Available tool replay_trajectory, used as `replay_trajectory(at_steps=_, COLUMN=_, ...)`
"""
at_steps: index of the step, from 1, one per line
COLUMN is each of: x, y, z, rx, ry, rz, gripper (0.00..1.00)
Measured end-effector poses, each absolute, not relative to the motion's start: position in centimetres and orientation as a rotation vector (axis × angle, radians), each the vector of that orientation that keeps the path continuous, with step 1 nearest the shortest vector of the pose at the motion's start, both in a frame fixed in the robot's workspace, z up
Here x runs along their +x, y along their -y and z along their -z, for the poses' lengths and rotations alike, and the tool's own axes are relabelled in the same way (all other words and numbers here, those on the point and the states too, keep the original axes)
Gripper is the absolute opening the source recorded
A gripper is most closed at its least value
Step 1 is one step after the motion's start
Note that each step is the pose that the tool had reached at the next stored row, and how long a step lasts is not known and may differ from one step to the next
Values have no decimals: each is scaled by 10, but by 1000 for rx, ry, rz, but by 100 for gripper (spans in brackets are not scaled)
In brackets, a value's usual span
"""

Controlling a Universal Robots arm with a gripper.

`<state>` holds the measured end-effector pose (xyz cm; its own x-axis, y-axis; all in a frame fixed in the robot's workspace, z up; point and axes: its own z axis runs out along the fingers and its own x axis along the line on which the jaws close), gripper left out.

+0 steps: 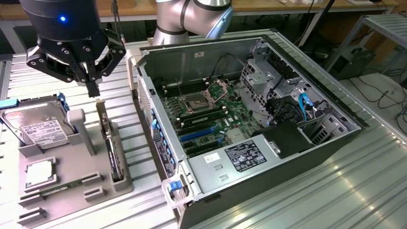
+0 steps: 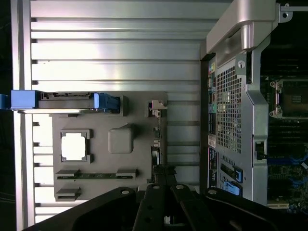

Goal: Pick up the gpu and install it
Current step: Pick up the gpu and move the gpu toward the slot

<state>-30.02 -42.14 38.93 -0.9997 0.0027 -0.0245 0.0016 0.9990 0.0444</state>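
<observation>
Jaws are clenched tight and holding nothing, fingers pressed together and pointing straight down. Right beneath them, well below their tips, sits the gpu (image 1: 113,151), standing on edge in its slot along the side of the grey holder (image 1: 76,191) on the table (image 1: 318,191). From the wrist view the card runs away from the jaws as a thin dark line, its silver bracket at the far end. The fingertips are not brushing the card's top edge; there is a clear gap.

So the pick has not happened: the card is fully seated in the holder, not lifted or tilted. Off to the side of the jaws, the open computer case (image 1: 159,52) lies waiting, and the blue expansion slots (image 1: 194,135) on its motherboard (image 1: 210,109) are bare. My read is early days, with the approach made and both grasp and install left to do.
</observation>
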Motion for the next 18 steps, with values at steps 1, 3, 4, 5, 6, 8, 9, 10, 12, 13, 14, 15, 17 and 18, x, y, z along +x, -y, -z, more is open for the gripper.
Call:
replay_trajectory(at_steps=1, x=-300, y=421, z=-389, rx=3, ry=-3116, rz=-69, gripper=11)
replay_trajectory(at_steps=3, x=-300, y=421, z=-389, rx=3, ry=-3116, rz=-69, gripper=24)
replay_trajectory(at_steps=4, x=-300, y=421, z=-389, rx=3, ry=-3116, rz=-69, gripper=30)
replay_trajectory(at_steps=5, x=-300, y=421, z=-389, rx=3, ry=-3116, rz=-69, gripper=30)
replay_trajectory(at_steps=6, x=-300, y=421, z=-389, rx=3, ry=-3116, rz=-69, gripper=30)
replay_trajectory(at_steps=8, x=-300, y=421, z=-389, rx=3, ry=-3116, rz=-69, gripper=42)
replay_trajectory(at_steps=9, x=-300, y=421, z=-389, rx=3, ry=-3116, rz=-69, gripper=48)
replay_trajectory(at_steps=10, x=-300, y=421, z=-389, rx=3, ry=-3116, rz=-69, gripper=54)
replay_trajectory(at_steps=12, x=-300, y=421, z=-389, rx=3, ry=-3116, rz=-69, gripper=60)
replay_trajectory(at_steps=13, x=-300, y=421, z=-389, rx=3, ry=-3116, rz=-69, gripper=60)
replay_trajectory(at_steps=14, x=-300, y=421, z=-389, rx=3, ry=-3116, rz=-69, gripper=66)
replay_trajectory(at_steps=15, x=-300, y=421, z=-389, rx=3, ry=-3116, rz=-69, gripper=66)
replay_trajectory(at_steps=17, x=-300, y=422, z=-389, rx=-3, ry=-3116, rz=-69, gripper=66)
replay_trajectory(at_steps=18, x=-300, y=423, z=-388, rx=-5, ry=-3116, rz=-69, gripper=66)
